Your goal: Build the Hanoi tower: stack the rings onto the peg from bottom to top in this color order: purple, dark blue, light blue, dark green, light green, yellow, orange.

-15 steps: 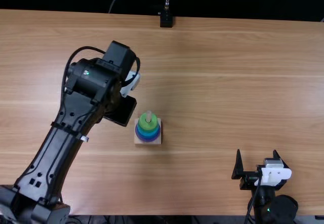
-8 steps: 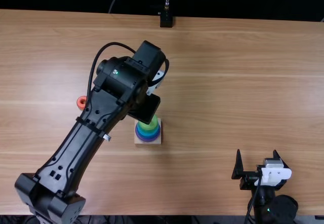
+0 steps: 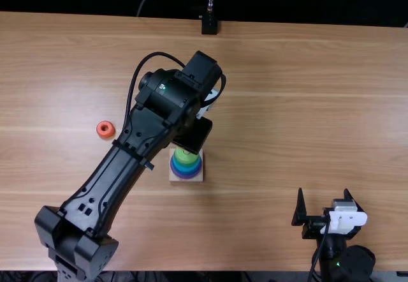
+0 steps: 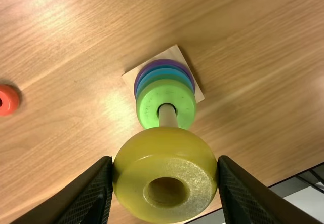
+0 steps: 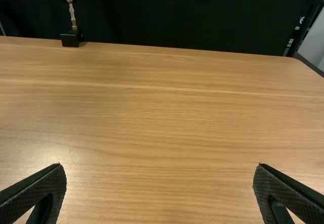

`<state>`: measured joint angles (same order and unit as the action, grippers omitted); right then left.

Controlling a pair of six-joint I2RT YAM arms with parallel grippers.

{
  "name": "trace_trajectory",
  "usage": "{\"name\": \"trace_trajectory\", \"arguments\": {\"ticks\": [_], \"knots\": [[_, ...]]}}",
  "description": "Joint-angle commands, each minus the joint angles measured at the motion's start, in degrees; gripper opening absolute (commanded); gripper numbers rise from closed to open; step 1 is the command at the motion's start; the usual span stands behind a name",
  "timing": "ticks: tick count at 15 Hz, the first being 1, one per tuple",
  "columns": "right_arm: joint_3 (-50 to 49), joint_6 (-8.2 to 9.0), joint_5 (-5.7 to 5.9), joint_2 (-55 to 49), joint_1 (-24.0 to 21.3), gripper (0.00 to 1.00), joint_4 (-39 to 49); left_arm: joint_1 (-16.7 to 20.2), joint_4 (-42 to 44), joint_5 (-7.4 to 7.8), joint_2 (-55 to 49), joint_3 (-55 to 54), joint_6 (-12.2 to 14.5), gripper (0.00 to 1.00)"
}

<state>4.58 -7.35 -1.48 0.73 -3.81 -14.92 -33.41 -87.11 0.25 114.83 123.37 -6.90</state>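
Yellow ring: hanging above the wooden base, near the peg; whether it is touching the peg's tip, I cannot tell.
Left gripper: clenching the yellow ring, with fingers pressing its rim from opposite sides.
Peg and stack: the peg is carrying a purple ring lowest, blue and blue-green bands above it, and a light green ring uppermost.
Wooden base: lying flat beneath the stack, its sides running roughly along the table's edges.
Peg's long axis: standing upright.
Yellow ring's hole: facing the left wrist camera, slightly tilted.
Left arm: reaching in from about eight o'clock of the stack in the top view, its gripper covering the peg and part of the light green ring.
Orange ring: lying on the table toward ten o'clock.
Right gripper: resting between three and four o'clock, well apart, released, fingers standing wide.
Black stand: standing at the far edge, toward twelve.
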Motion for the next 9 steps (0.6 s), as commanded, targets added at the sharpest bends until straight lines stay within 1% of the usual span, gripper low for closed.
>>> {"name": "trace_trajectory", "arguments": {"ticks": [1, 5, 7, 8, 9], "knots": [[-3.88, 0.08, 0.00, -0.73, -0.40, 1.00, -4.13, -0.69, -0.11, 0.17, 1.45, 1.70, -0.70, 0.00], [-3.88, 0.08, 0.00, -0.73, -0.40, 1.00, -4.13, -0.69, -0.01, 0.17, 2.77, 1.61, -0.59, 0.00], [-3.88, 0.08, 0.00, -0.73, -0.40, 1.00, -4.13, -0.69, -0.01, 0.59, 2.86, 1.61, -0.59, 0.00], [-3.88, 0.08, 0.10, -0.73, -0.40, 1.00, -4.13, -0.69, 0.10, 0.70, 2.95, 1.52, -0.59, 0.11], [-3.88, 0.08, 0.10, -0.73, -0.40, 1.00, -4.13, -0.69, 0.10, 0.80, 3.12, 1.52, -0.59, 0.47]]}}
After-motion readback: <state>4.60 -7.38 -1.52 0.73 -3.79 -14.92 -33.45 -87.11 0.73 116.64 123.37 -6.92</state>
